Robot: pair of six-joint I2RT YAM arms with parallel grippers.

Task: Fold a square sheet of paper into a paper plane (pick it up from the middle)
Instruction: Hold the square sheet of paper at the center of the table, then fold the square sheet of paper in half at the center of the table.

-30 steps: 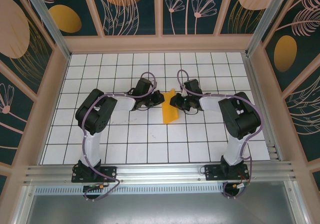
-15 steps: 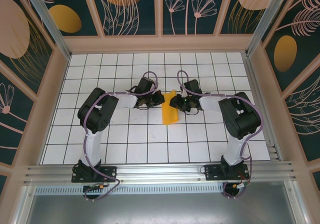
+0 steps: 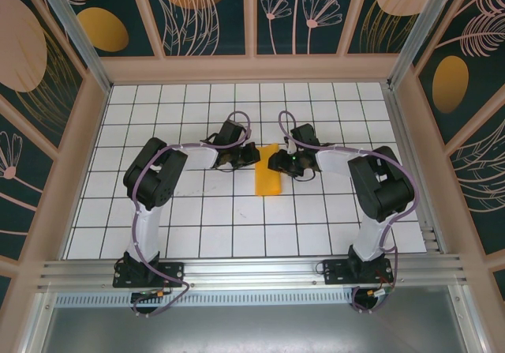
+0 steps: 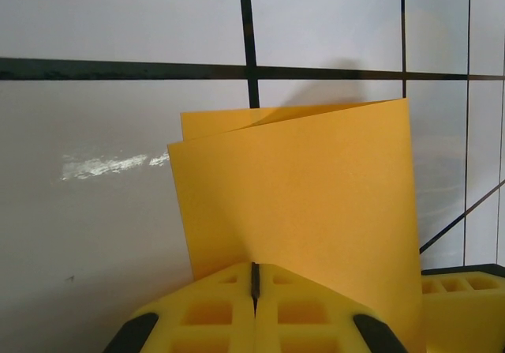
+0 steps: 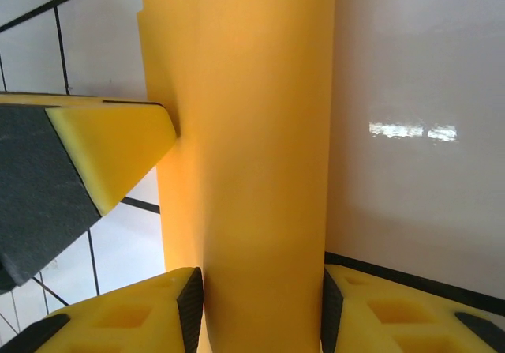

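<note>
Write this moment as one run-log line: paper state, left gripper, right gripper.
paper: square sheet of paper folded double | left gripper: shut, tips at sheet's edge | right gripper: open, straddling sheet

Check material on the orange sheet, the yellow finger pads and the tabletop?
Orange sheet: thin matte paper, probably; it holds a crisp fold and casts a soft shadow. Pads on the left gripper: looks like soft yellow foam or rubber, with moulded square pockets. Tabletop: hard, glossy white surface with black grid lines; the glare streak suggests laminate or tile, can't tell which.
</note>
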